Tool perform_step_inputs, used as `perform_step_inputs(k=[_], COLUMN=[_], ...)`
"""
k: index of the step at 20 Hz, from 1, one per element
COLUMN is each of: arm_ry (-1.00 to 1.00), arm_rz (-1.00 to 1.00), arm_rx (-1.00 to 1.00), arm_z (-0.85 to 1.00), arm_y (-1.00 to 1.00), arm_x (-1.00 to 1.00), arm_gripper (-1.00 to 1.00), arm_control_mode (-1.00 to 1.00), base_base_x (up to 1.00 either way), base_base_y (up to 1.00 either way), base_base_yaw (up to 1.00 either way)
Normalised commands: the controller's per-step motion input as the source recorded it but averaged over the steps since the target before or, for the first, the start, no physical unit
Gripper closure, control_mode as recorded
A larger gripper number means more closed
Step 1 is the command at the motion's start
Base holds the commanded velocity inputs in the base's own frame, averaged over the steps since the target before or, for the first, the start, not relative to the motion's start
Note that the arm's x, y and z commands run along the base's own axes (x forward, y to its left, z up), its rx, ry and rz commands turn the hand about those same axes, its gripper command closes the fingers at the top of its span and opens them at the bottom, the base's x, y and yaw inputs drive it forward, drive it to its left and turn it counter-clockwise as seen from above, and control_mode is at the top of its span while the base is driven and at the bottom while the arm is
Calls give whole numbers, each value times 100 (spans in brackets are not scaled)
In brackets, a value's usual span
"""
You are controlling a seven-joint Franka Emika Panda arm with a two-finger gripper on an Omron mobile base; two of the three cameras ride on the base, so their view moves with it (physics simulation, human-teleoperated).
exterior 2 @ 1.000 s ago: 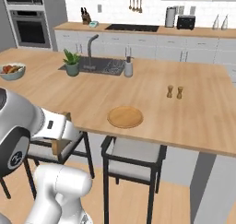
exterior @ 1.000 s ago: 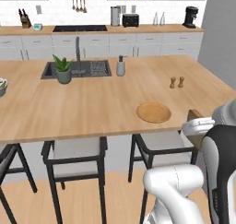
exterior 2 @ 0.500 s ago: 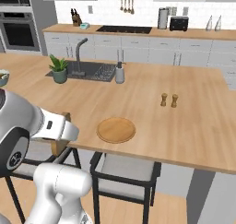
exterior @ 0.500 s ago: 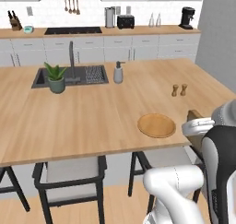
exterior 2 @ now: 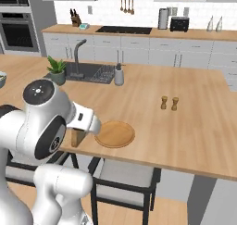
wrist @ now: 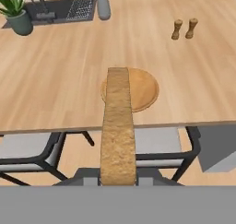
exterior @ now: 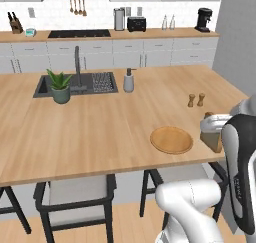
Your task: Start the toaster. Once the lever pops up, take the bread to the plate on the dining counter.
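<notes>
Nearest to you, the gripper (wrist: 118, 179) has its fingers pinched narrow on the bread (wrist: 118, 126), which you see edge-on, sticking out away from the hand with its crust towards the camera. From the side cameras the slice hangs just short of the near edge of the dining counter (exterior: 100, 132), on the plate's near side and not yet over it. Treat the slice as light, soft and crumbly — it probably bends or tears if you squeeze harder or swing fast, so hold by the crust end as now. The plate (wrist: 131, 89) lies just in from the counter's near edge, bare, right ahead of the bread's far tip. Beyond the plate stand two small wooden shakers (wrist: 184, 28). Farther from the plate sit the sink (exterior: 75, 84), a soap bottle (exterior: 129, 80) and a potted plant (exterior: 60, 84). Farthest from the plate — on the back worktop — is the toaster (exterior: 136, 23).
</notes>
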Motion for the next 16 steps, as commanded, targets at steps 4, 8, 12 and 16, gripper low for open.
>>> perform_step_inputs(k=[4, 8, 12, 16], arm_ry=[24, 31, 16, 0], arm_rz=[0, 0, 1, 0], arm_rx=[4, 10, 13, 12], arm_z=[-12, -24, -43, -57], arm_y=[-12, -8, -4, 0], arm_x=[81, 91, 75, 49], arm_gripper=[100, 100, 100, 100], arm_control_mode=[-100, -100, -100, -100], base_base_x=[0, 0, 0, 0], base_base_y=[0, 0, 0, 0], base_base_yaw=[0, 0, 0, 0])
